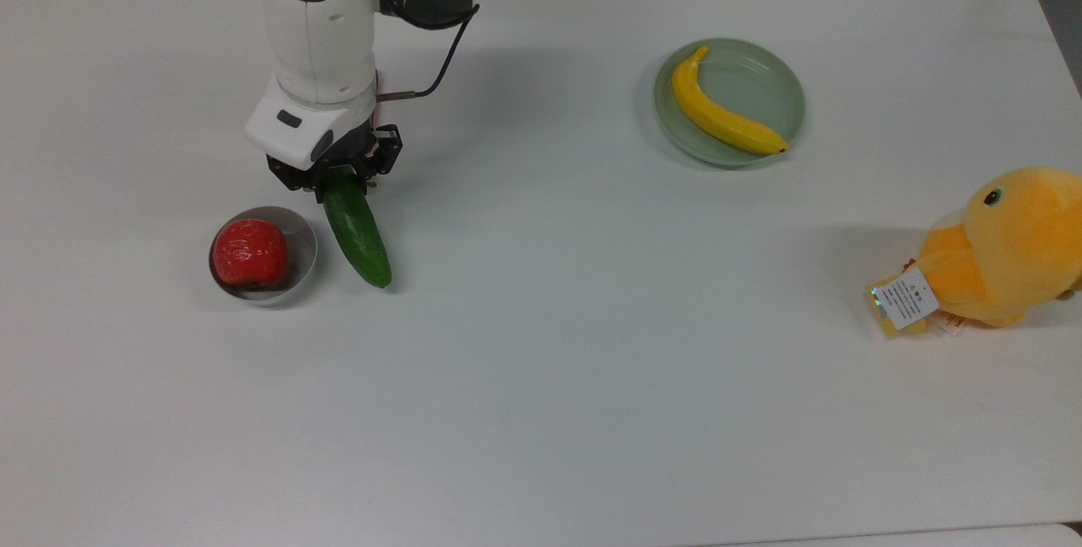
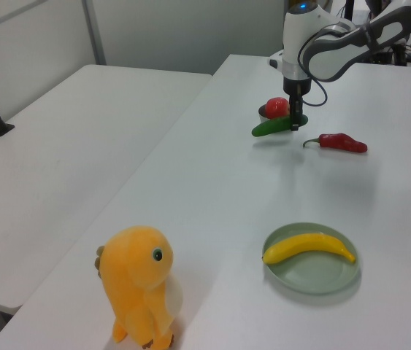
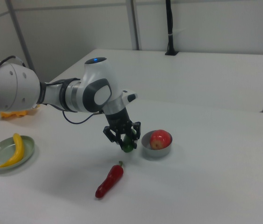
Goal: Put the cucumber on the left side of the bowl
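The end effector (image 1: 338,179) is closed on one end of the cucumber (image 1: 358,234) and holds it clear of the desk (image 1: 592,361); the left view shows its shadow underneath. In the top view, the cucumber hangs just beside the bowl (image 1: 300,230) on the top view's right. The bowl contains a red fruit (image 1: 249,251). Pickup and carry appear complete. Lowering and release remain, once the correct side is confirmed.
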You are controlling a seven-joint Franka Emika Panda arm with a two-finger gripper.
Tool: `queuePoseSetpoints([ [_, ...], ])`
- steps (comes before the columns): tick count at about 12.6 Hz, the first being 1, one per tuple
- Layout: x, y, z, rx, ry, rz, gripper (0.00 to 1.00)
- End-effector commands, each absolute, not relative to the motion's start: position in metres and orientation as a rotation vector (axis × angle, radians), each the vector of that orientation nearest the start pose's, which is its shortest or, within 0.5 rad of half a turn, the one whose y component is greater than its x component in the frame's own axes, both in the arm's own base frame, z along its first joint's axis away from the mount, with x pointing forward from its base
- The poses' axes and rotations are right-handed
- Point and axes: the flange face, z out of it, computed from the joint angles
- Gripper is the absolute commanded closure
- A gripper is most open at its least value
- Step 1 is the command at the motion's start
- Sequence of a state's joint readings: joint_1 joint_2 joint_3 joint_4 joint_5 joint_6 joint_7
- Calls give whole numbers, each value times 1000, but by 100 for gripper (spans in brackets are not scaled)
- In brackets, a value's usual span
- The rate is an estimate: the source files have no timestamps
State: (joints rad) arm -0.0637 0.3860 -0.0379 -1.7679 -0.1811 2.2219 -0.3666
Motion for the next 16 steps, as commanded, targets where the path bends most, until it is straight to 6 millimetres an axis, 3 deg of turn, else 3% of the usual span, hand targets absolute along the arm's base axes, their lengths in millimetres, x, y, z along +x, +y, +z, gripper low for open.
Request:
queuePoseSetpoints([
  [1,652,-85,344,-3269,-590,-44,69],
  [2,652,-85,344,-3266,-614,-50,31],
  [3,651,-90,344,-3266,-632,-42,0],
  [6,649,-94,347,-3257,-652,-27,0],
  [8,640,-94,368,-3251,-636,50,0],
  [11,623,-92,448,-3257,-528,68,0],
  [12,618,-89,474,-3227,-393,-18,0],
  [14,610,-74,530,-3094,61,-215,0],
  [16,614,-39,551,-3041,271,-260,0],
])
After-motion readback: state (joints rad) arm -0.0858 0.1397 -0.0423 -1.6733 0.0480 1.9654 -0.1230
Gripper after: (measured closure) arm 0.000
